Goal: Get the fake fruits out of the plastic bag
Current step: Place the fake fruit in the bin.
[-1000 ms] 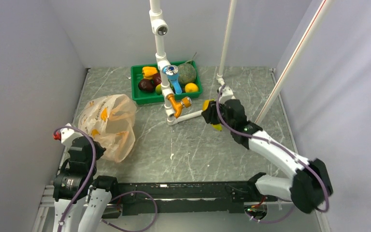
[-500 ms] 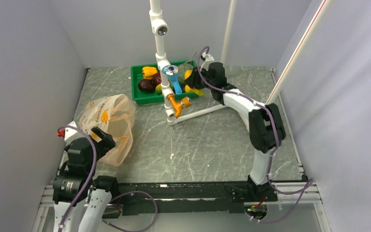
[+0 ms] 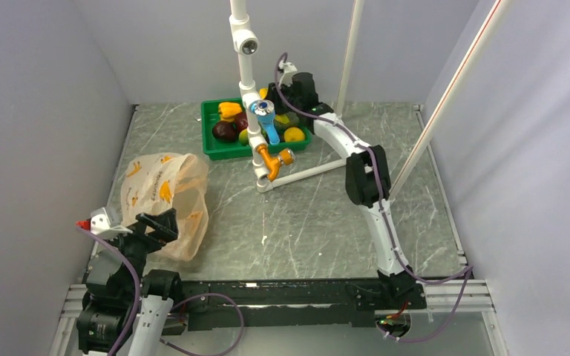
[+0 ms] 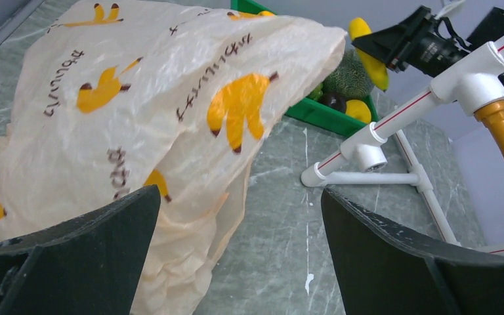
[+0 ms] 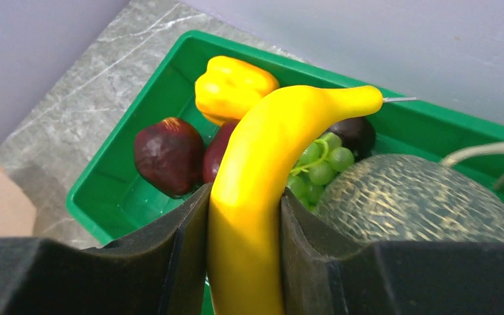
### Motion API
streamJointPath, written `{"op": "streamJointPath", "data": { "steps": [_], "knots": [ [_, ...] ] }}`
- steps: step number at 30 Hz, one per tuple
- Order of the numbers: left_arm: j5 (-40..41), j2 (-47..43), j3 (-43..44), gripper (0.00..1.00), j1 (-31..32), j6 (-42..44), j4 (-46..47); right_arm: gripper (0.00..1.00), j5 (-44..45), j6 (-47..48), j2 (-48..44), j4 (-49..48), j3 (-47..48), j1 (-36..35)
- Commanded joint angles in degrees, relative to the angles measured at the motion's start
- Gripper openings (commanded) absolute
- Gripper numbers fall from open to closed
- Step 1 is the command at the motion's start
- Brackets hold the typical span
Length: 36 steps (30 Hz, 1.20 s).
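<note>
The peach plastic bag (image 3: 167, 194) with banana prints lies slumped at the left; nothing inside it can be made out. My left gripper (image 3: 162, 222) sits at its near edge, open and empty. In the left wrist view the bag (image 4: 138, 111) spreads in front of the left finger (image 4: 85, 256). My right gripper (image 5: 244, 197) is shut on a yellow banana (image 5: 262, 144) above the green tray (image 5: 138, 203). Dark maroon fruits (image 5: 168, 154) and a green grape bunch (image 5: 315, 167) lie in that tray.
The tray (image 3: 209, 144) at the back also holds a netted melon (image 5: 413, 197) and a yellow pepper (image 5: 233, 85). A white pipe stand (image 3: 249, 67) with blue and orange fittings (image 3: 271, 159) rises in front of the tray. Grey walls enclose the table.
My left gripper has opened at the bag's edge and risen a little. The right arm swung the banana from mid-table to above the tray.
</note>
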<state>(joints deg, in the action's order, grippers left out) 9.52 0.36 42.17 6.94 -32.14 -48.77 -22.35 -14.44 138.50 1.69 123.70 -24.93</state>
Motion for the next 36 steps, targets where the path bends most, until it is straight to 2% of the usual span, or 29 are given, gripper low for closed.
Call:
{"op": "streamJointPath", "data": {
  "steps": [1,5,10,14,17,22,32,36],
  "knots": [
    [-1.1,1.7,0.1,0.99,0.0,0.9,1.8,0.23,5.4,5.8,4.6,6.8,9.3,-3.8],
    [-1.0,2.5,0.2,0.99,-0.3,0.9,1.8,0.38,16.8,7.9,6.9,7.9,11.7,-6.3],
    [-1.9,2.5,0.0,1.00,-1.0,1.3,2.2,0.42,23.0,11.1,10.6,9.2,17.2,-8.1],
    [-2.0,2.7,0.0,0.99,-1.0,1.3,2.2,0.73,24.6,12.7,10.5,8.5,17.3,-8.8],
    [-2.1,2.7,0.0,0.99,-1.0,1.3,2.2,0.84,24.9,12.6,8.9,9.7,16.8,-8.7],
    [-2.6,2.6,-0.1,0.99,-1.1,1.5,2.5,0.90,21.8,9.9,1.0,8.4,8.5,-7.9],
    [-3.6,3.0,-0.3,0.99,-1.0,1.8,2.8,0.95,15.8,3.2,-20.4,4.5,-14.2,-4.0],
    [-4.0,3.0,-0.3,0.99,-1.0,1.9,3.0,0.96,18.8,-0.1,-30.8,4.7,-27.1,-2.4]
  ]
}}
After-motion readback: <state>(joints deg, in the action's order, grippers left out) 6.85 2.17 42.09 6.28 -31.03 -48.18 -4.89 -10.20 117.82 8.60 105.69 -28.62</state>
